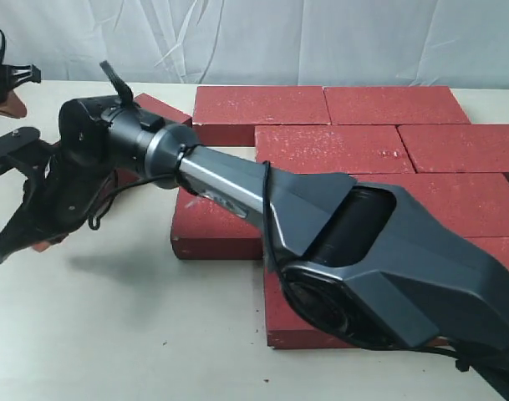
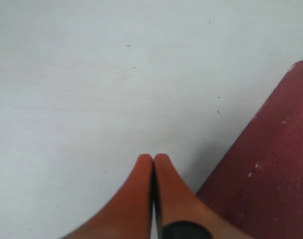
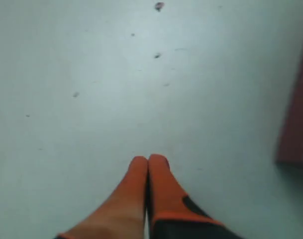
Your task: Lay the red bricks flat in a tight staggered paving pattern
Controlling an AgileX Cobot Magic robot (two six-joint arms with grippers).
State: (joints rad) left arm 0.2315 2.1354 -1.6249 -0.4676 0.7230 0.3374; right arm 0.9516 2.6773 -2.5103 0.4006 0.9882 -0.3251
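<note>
Bricks (image 1: 333, 149) lie flat on the desk (image 1: 112, 334), in staggered rows filling the right half of the exterior view. One stray brick (image 1: 166, 109) sits skewed at the pattern's far left corner, partly hidden. An arm (image 1: 229, 180) stretches across the rows from the near right toward the bare desk on the left, covering much of the middle course.

Both claws are pressed together and carry nothing. The left claw (image 2: 152, 158) hangs over bare desk with a brick edge just beside it. The right claw (image 3: 147, 159) is over bare desk too, with a brick further off.

The main risk is probably a nudge with closed fingers. A push off a brick's centre would turn it rather than slide it, opening a wedge-shaped gap. Rough faces may catch on a neighbour and drag it out of line. The arm could also scrape the laid rows if it swings low, and it hides joints that may already be loose.
</note>
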